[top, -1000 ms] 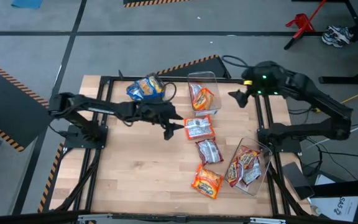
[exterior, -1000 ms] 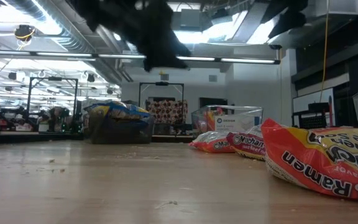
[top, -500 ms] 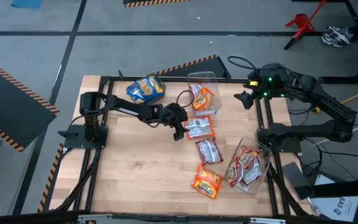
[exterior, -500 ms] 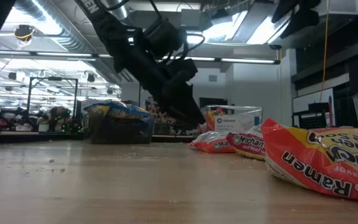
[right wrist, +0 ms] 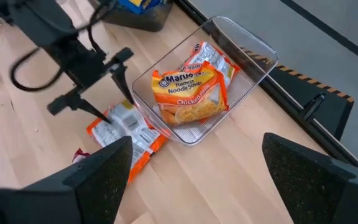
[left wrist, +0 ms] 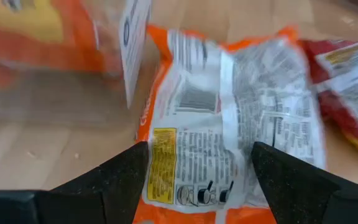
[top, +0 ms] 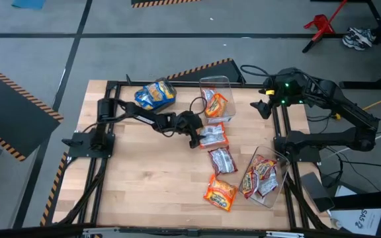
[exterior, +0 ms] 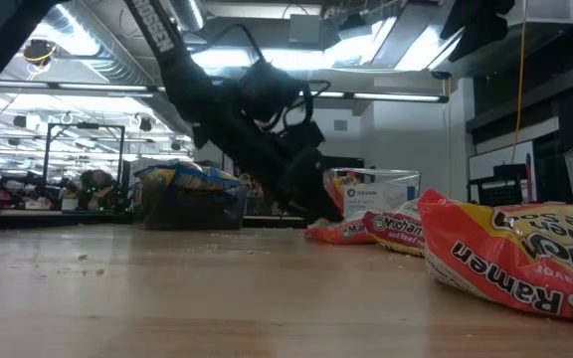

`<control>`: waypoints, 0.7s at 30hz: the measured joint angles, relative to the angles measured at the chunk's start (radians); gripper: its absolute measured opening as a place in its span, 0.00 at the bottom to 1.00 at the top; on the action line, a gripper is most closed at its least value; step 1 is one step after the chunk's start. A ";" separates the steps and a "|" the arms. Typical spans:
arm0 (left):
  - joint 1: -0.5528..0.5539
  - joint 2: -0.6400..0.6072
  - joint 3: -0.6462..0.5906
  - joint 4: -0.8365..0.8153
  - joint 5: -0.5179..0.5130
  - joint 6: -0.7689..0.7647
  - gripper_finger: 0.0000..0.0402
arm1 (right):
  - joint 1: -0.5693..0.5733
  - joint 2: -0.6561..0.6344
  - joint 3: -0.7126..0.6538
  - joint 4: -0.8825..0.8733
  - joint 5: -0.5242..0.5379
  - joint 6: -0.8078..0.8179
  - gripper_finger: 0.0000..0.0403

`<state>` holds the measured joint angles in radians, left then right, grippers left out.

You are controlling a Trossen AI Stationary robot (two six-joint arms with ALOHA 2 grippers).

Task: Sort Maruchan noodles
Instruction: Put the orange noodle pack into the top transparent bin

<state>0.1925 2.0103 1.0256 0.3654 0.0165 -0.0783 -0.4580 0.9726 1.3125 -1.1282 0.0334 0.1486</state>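
Observation:
An orange Maruchan noodle packet lies printed back up on the table in front of a clear bin that holds orange packets. My left gripper is low at this packet's left end, slanting down, open. In the left wrist view its fingers stand on either side of the packet. My right gripper hangs open and high over the table's far right, holding nothing. My left gripper's open fingers straddle the left end of the orange packet, coming slanting down from the table's left. Whether they touch it I cannot tell. The packet lies flat on the table.
A bin of blue-and-yellow packets stands at the far left. A red packet and another orange one lie loose toward the near right. A clear bin with red packets sits at the right edge.
My left gripper has come down and gone toward the table's right, tipping further downward, until its fingers reached the orange packet's left end. The packet has stayed where it was.

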 joint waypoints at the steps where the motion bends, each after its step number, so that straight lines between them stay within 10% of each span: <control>1: -0.001 0.012 0.000 0.005 -0.010 -0.010 0.71 | 0.000 0.000 0.000 0.000 -0.002 0.000 0.86; 10: -0.020 0.059 0.006 0.027 0.027 -0.140 0.69 | 0.000 0.000 0.000 -0.003 -0.053 -0.026 0.86; 21: -0.153 0.052 0.005 -0.081 -0.061 -0.247 0.43 | 0.000 0.000 0.000 0.004 -0.053 -0.049 0.86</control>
<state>0.0393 2.0621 1.0310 0.2844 -0.0441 -0.3251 -0.4580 0.9722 1.3121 -1.1244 -0.0193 0.0995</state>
